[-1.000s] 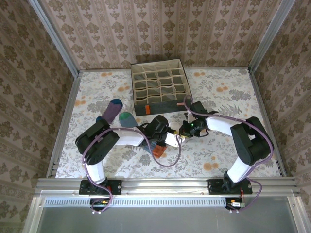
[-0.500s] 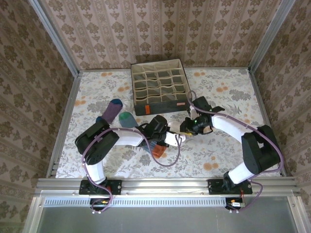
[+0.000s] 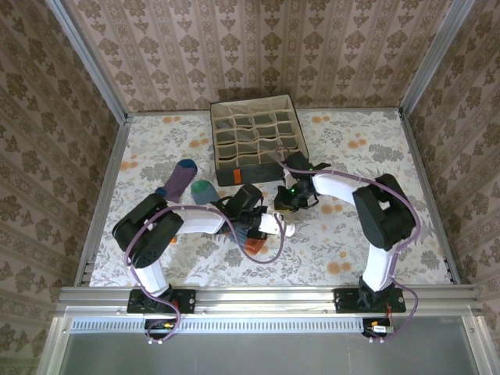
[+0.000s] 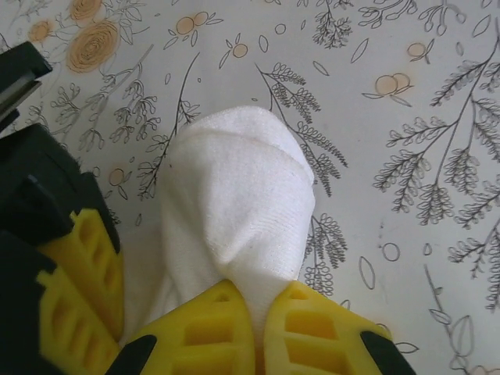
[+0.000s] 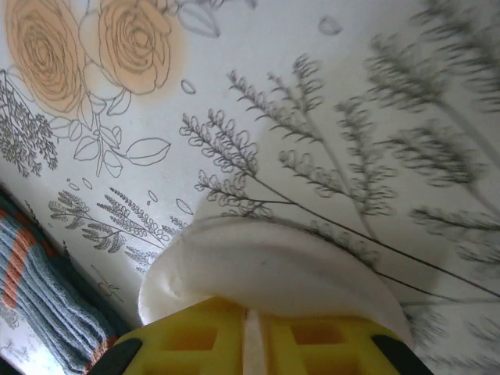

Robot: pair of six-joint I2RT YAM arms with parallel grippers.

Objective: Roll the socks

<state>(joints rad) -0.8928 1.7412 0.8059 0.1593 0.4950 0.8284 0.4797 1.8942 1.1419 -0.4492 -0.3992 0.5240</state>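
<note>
A white sock (image 4: 234, 211) lies bunched on the flowered table, and both grippers are at it. My left gripper (image 4: 259, 316) is shut on one end, with fabric squeezed between its yellow fingers (image 4: 195, 328). My right gripper (image 5: 248, 332) is part open at a fold of the same white sock (image 5: 273, 269). In the top view the two grippers meet mid-table, left gripper (image 3: 269, 223) and right gripper (image 3: 283, 207), with the white sock (image 3: 287, 229) poking out beside them. A grey-blue striped sock (image 3: 251, 244) with orange lies under the left arm and is also in the right wrist view (image 5: 39, 293).
The grey compartment box (image 3: 258, 139) stands just behind the grippers at the table's back centre. A purple sock with a blue toe (image 3: 181, 178) and a green sock toe (image 3: 205, 191) lie at the left. Metal rails edge the table.
The right arm has swung left and its gripper has shifted closer to the left gripper, part open at the white sock. The left gripper has closed on the sock and stayed put.
</note>
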